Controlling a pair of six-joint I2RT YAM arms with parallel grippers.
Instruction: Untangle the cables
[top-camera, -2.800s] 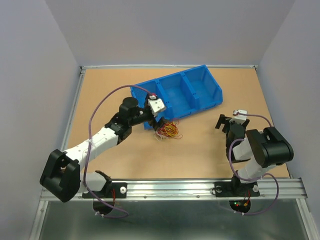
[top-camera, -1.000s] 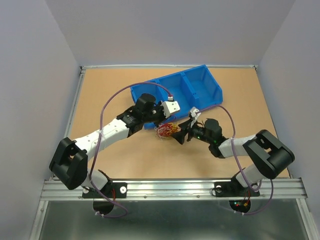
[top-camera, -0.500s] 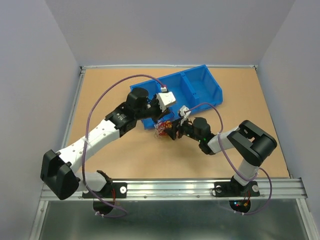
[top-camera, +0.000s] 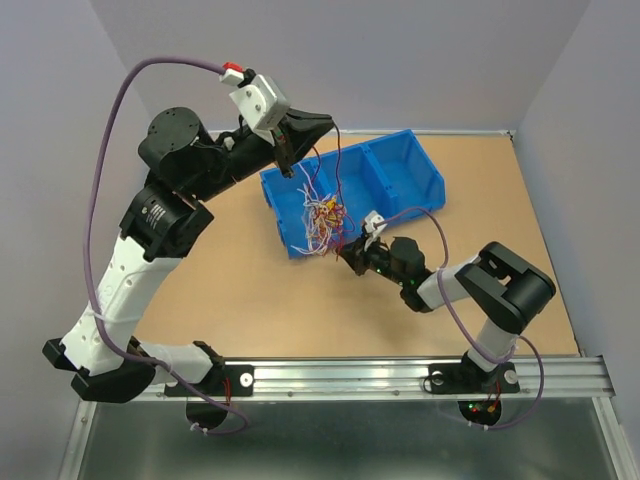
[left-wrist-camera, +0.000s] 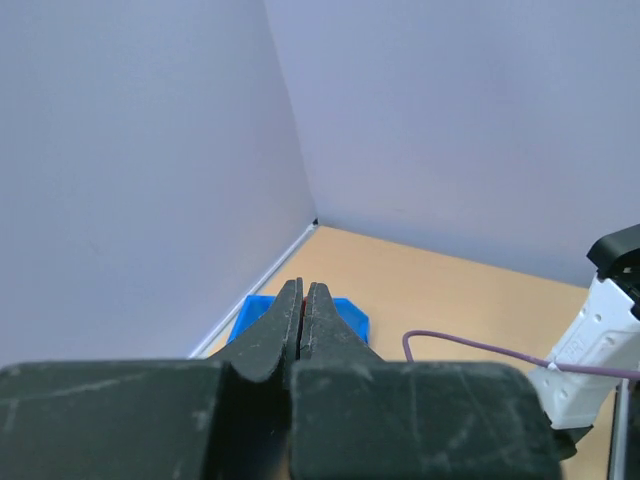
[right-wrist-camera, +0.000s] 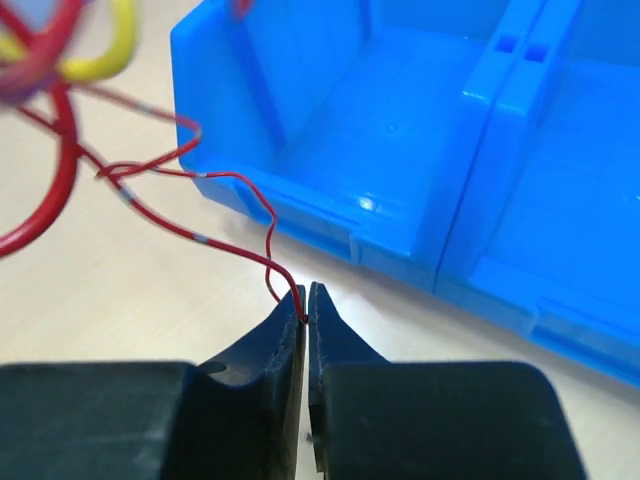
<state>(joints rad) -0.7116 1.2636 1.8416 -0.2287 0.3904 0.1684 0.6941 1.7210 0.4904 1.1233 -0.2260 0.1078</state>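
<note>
Top external view: cables (top-camera: 320, 214) dangling over blue bin (top-camera: 405, 170), left jaws clamped on a strand aloft, right jaws pinching red wire (right-wrist-camera: 230, 215) near table; risk: pulling apart cinches knot, tip-held wire slips.

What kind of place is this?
Probably a robot lab's test booth: a left arm and a right arm bolted to a metal rail, plain walls around a wooden table, a blue bin and tangled wires.

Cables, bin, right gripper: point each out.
cables (top-camera: 322, 214), top view, middle of the hanging bunch
bin (top-camera: 405, 176), top view, bare floor of right compartment
right gripper (right-wrist-camera: 306, 302), right wrist view, between fingertips
</note>
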